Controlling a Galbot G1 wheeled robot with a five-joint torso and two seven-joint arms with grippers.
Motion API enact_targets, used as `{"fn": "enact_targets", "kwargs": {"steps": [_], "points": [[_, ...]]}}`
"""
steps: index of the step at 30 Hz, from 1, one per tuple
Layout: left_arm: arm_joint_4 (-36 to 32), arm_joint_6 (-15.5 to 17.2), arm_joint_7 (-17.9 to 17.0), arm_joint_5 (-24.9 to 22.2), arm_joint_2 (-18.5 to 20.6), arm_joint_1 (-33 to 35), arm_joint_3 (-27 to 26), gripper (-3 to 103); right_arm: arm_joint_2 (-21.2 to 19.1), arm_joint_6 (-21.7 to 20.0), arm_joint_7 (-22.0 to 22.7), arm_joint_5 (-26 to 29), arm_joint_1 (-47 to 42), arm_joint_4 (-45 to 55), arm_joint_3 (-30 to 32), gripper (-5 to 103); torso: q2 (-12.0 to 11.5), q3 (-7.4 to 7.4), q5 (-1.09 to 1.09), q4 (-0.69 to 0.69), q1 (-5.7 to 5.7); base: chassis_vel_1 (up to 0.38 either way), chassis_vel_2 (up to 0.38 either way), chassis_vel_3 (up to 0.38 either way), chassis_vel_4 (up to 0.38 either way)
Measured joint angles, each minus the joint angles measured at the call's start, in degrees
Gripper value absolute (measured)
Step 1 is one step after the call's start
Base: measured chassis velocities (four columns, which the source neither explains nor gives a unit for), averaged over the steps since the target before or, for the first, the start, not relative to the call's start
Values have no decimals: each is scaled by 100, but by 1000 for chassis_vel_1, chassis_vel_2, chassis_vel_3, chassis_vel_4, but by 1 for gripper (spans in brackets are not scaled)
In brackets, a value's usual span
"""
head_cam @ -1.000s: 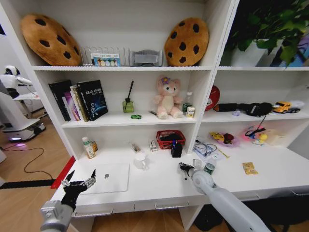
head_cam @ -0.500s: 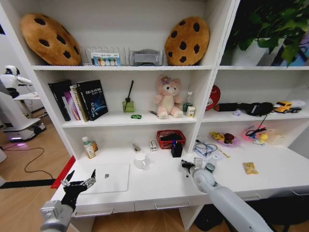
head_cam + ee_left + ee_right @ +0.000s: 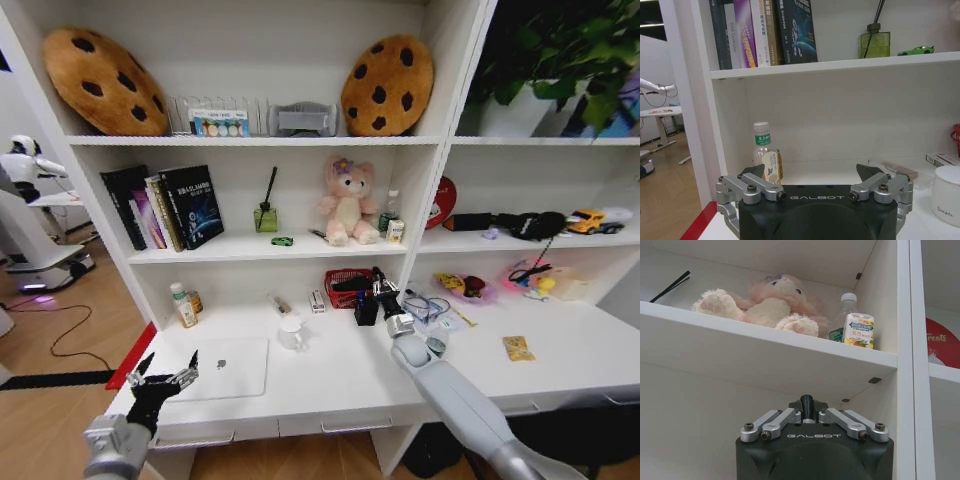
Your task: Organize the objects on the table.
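Note:
My right gripper is raised above the table, just in front of the red basket. It is shut on a black marker pen that points up toward the teddy's shelf. The small green-labelled tin and the yellow snack packet lie on the desk to its right. The silver laptop lies closed at the front left. My left gripper hovers open at the laptop's left edge, holding nothing. The green toy car sits on the middle shelf.
A white cup stands beside the laptop, and a black holder in front of the basket. Bottles stand at the back left. Glasses and clutter lie right of my arm. The shelf board above hangs close over the right gripper.
My right gripper has lifted from the desk top near the tin and moved back and up toward the red basket, with the marker in it. The left arm has stayed still.

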Motion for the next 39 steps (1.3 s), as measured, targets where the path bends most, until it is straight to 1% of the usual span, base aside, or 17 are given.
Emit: {"fn": "enact_targets", "kwargs": {"steps": [4, 7, 9, 12, 18, 22, 24, 25, 28, 29, 32, 33, 34, 35, 36, 37, 39], "points": [[0, 0, 0, 0, 0, 0, 0, 100, 323, 303, -29, -158, 182, -580, -48, 11, 0, 0, 1, -1, -1, 0, 0, 0, 0], [-1, 0, 0, 0, 0, 0, 0, 100, 426, 383, -69, -197, 232, -745, -53, 11, 0, 0, 1, 0, -1, 0, 0, 0, 0], [-1, 0, 0, 0, 0, 0, 0, 100, 684, 561, -191, -295, 362, -1184, -66, 11, 1, 0, 1, 0, -1, 0, 0, 0, 0], [0, 0, 0, 0, 0, 0, 0, 100, 870, 642, -253, -322, 443, -1466, -66, 11, 1, 0, 1, 0, -1, 0, 0, 0, 0], [-1, 0, 0, 0, 0, 0, 0, 100, 936, 697, -365, -270, 445, -1619, -32, 11, 1, 0, 2, 1, -1, 0, 0, 0, 0], [-1, 0, 0, 0, 0, 0, 0, 100, 727, 483, -591, 19, 247, -1212, 35, 8, 1, -1, 1, -2, -1, 0, 0, 0, 0], [0, 0, 0, 0, 0, 0, 0, 100, 635, 448, -653, 86, 173, -1073, 52, 18, 1, -1, 2, -2, -1, 0, 0, 0, 0], [0, 0, 0, 0, 0, 0, 0, 100, 635, 448, -653, 86, 173, -1073, 52, 18, 1, -1, 2, -2, -1, 0, 0, 0, 0], [0, 0, 0, 0, 0, 0, 0, 100, 523, 335, -655, 183, 90, -862, 75, 34, 1, -1, 2, 1, -1, 0, 0, 0, 0], [0, 0, 0, 0, 0, 0, 0, 100, 523, 335, -655, 183, 90, -862, 75, 34, 1, -1, 2, 1, -1, 0, 0, 0, 0], [0, 0, 0, 0, 0, 0, 0, 100, 389, 192, -655, 322, -17, -603, 99, 51, 1, -1, 2, 0, -1, 0, 0, 0, 0], [0, 0, 0, 0, 0, 0, 0, 100, 389, 192, -655, 322, -17, -603, 99, 51, 1, -1, 2, 0, -1, 0, 0, 0, 0], [-1, 0, 0, 0, 0, 0, 0, 100, 334, 89, -650, 368, -75, -470, 123, 51, 1, 0, 3, 1, -1, 0, 0, 0, 0], [0, 0, 0, 0, 0, 0, 0, 100, 236, -85, -620, 419, -160, -259, 154, 56, 1, 0, 5, 2, -1, 0, 0, 0, 0], [-1, 0, 0, 0, 0, 0, 0, 100, 23, -624, -514, 504, -336, 200, 206, 61, 1, 0, 5, 4, -1, 0, 0, 0, 0], [-1, 0, 0, 0, 0, 0, 0, 100, 23, -624, -514, 504, -336, 200, 206, 61, 1, 0, 5, 4, -1, 0, 0, 0, 0], [0, 0, -2, 0, 0, 1, 0, 100, -671, -2231, -562, 1304, -1010, 1668, 386, 72, 1, -1, -1, -2, -1, 0, 0, 0, 0]]}}
